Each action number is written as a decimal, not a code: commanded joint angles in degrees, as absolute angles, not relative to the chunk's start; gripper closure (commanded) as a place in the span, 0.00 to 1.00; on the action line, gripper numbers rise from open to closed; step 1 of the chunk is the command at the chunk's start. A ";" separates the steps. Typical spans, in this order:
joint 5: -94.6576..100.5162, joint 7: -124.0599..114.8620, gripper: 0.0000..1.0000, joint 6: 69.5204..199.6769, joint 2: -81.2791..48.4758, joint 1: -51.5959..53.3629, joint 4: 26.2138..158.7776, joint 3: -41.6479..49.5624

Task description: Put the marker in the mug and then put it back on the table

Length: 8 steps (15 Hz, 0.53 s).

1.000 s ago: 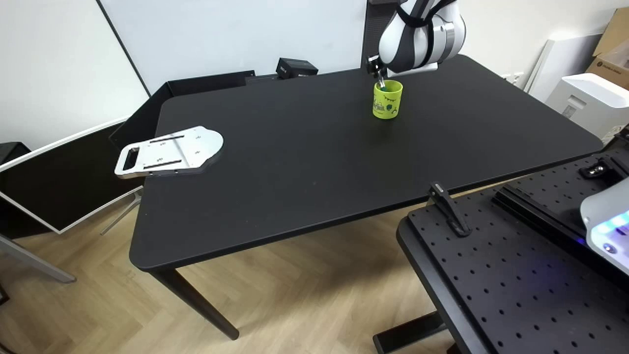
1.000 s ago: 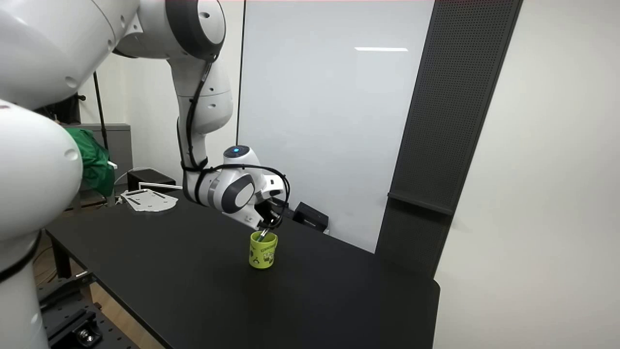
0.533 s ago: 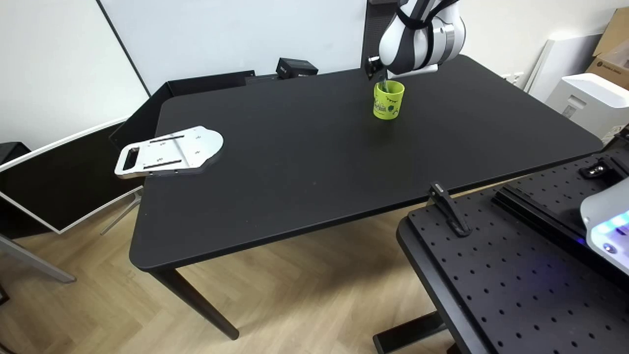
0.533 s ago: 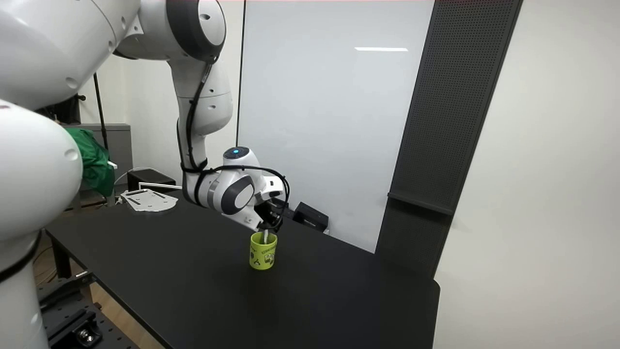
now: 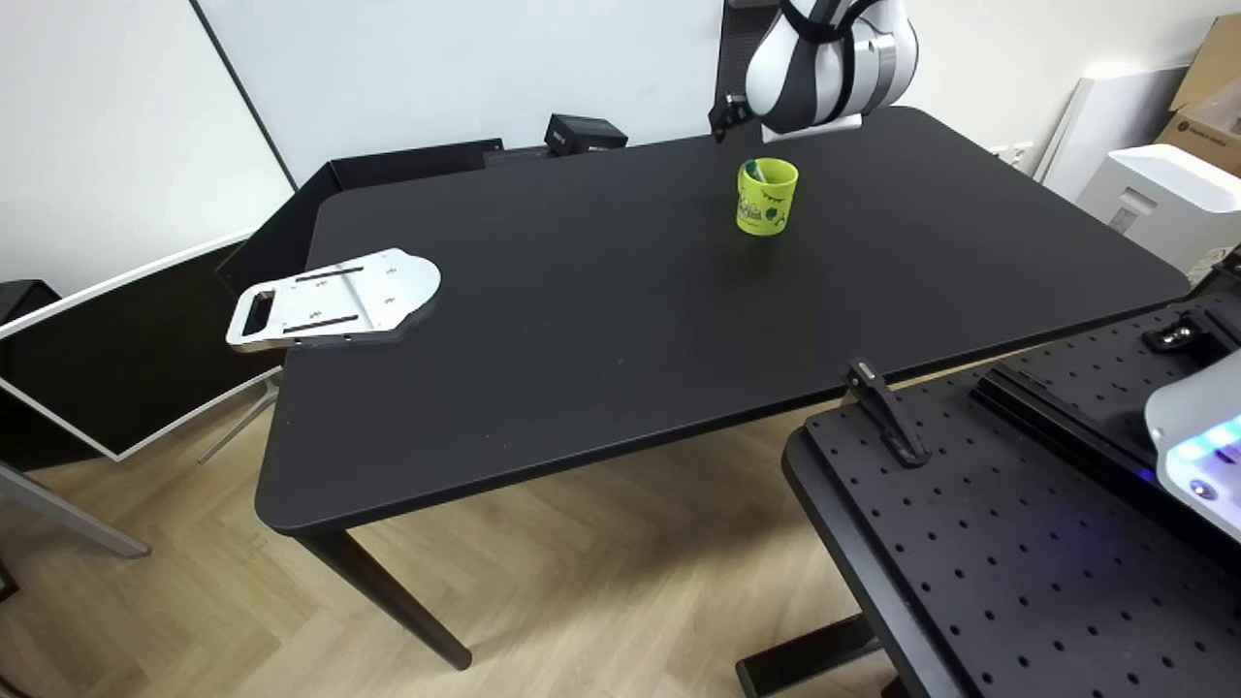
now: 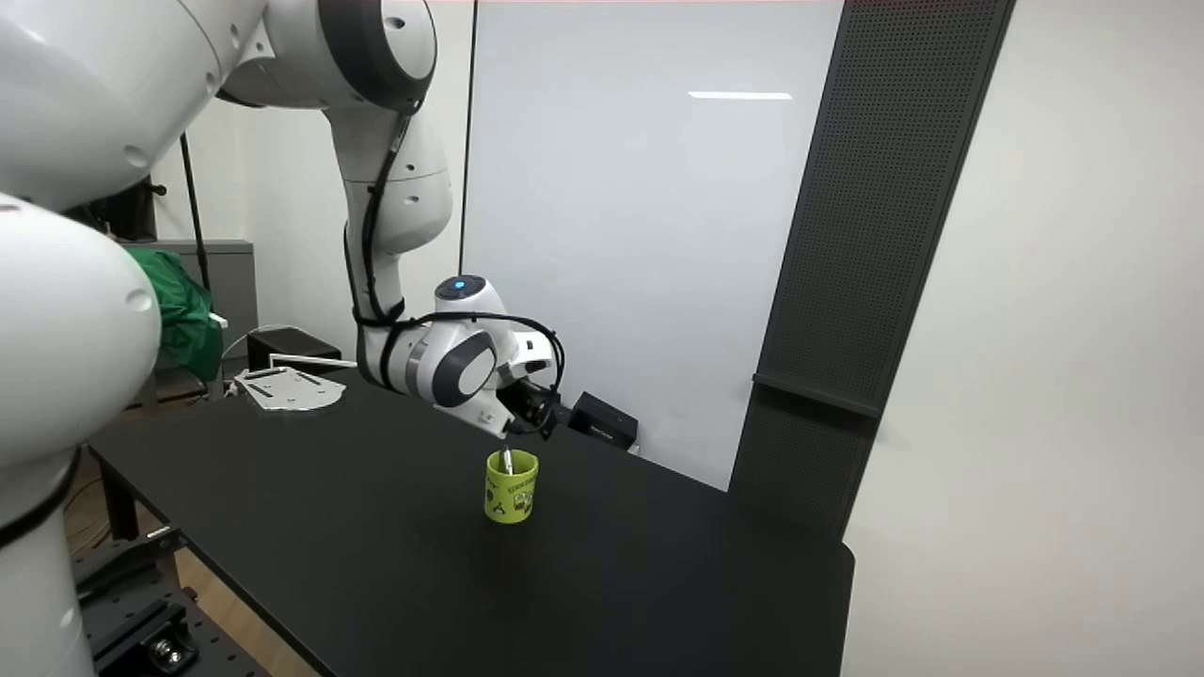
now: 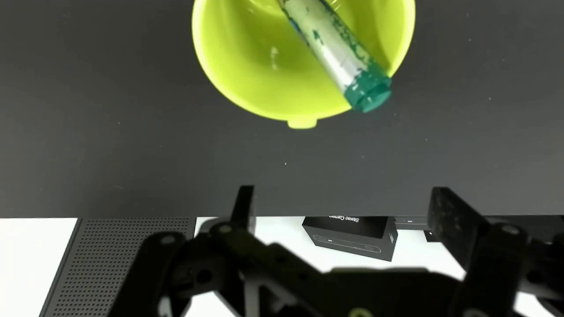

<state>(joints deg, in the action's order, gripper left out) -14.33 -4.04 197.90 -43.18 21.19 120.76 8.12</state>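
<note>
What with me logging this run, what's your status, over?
Fingers open, holding nothing. Marker leaning inside the mug, green end up, not yet back on the table. Mug's wall around its lower part might hinder a grasp.

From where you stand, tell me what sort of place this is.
Probably a robotics lab: a jointed robot arm over a black table, a perforated black board alongside, and a box marked "Stereo".
</note>
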 commanded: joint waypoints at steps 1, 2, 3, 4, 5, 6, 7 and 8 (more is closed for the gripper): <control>-13.31 -2.58 0.00 197.90 -38.46 20.59 124.73 8.05; -13.29 -2.16 0.00 197.88 -37.67 20.70 125.56 8.20; -13.54 -1.70 0.00 197.86 -36.93 21.23 126.92 8.78; -13.67 -1.06 0.00 196.63 -35.99 21.75 127.72 9.43; -13.50 -0.33 0.00 195.36 -35.15 22.04 128.50 9.99; -13.24 0.50 0.00 193.26 -34.17 22.62 129.20 10.92; -12.96 1.25 0.00 191.15 -33.34 23.54 129.73 12.23; -12.77 2.00 0.00 188.97 -32.70 25.69 130.03 14.88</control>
